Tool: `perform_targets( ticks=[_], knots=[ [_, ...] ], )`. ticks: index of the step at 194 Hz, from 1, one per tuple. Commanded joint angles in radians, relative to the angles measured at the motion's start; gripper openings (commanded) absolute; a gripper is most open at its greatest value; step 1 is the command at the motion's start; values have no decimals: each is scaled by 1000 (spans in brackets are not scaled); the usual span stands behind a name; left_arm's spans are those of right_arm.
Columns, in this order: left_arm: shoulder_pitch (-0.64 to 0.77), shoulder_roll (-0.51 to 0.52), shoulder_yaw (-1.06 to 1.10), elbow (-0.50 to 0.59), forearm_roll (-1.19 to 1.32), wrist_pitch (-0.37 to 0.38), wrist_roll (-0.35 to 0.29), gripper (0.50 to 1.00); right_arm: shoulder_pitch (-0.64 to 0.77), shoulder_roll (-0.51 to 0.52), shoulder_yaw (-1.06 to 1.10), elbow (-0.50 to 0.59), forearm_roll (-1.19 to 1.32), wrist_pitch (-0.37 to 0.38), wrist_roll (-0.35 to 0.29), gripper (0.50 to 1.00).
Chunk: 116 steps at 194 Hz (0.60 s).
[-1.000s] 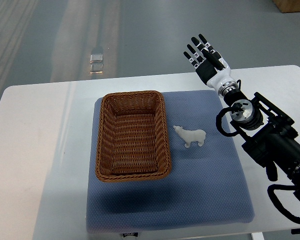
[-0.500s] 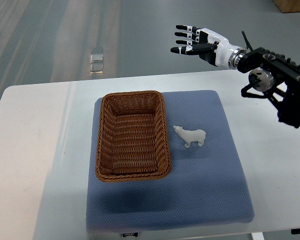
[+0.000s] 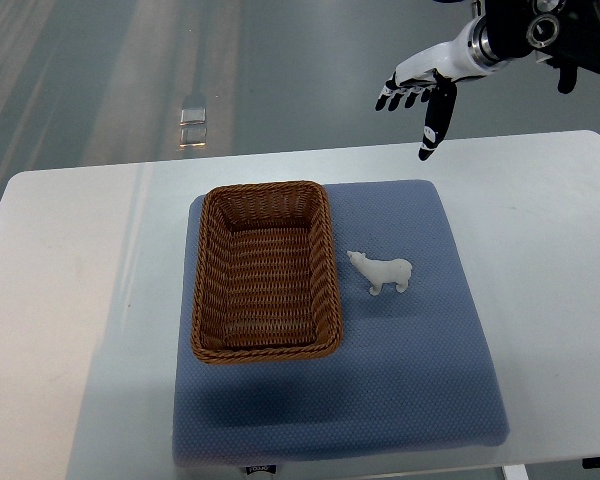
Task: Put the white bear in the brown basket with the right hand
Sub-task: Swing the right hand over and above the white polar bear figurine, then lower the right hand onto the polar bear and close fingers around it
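The right hand (image 3: 420,90) was seen high at the far right, above the back edge of the white table (image 3: 70,260), its arm entering from the upper right corner. Its fingers (image 3: 432,125) were spread and empty, one pointed down toward the table, and nothing was gripped. The white bear (image 3: 382,271) was found lying on the blue mat (image 3: 400,370), just beside the right wall of the brown basket (image 3: 266,270) but not touching it, well apart from the hand. The basket was seen resting on the mat's left half, with nothing visible inside it.
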Motion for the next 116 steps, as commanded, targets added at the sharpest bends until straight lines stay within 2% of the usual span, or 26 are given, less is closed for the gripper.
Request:
perform_targets(
  ticks=[1,42,72,116],
  knots=[
    [1,0,-1,0,-2,0,0,1000,11,-32,-6,43,47,0,-38,926],
    [0,0,0,-2,0,-1,0,1000,-12,-70,-1,118,140,0,-36,924],
    [0,0,2,0,0,0,0,1000,-105,-66,13,151,147,-2,-24,919],
    [1,0,0,2,-2,0,0,1000,-248,-55,40,185,135,-110,-6,919]
  ],
)
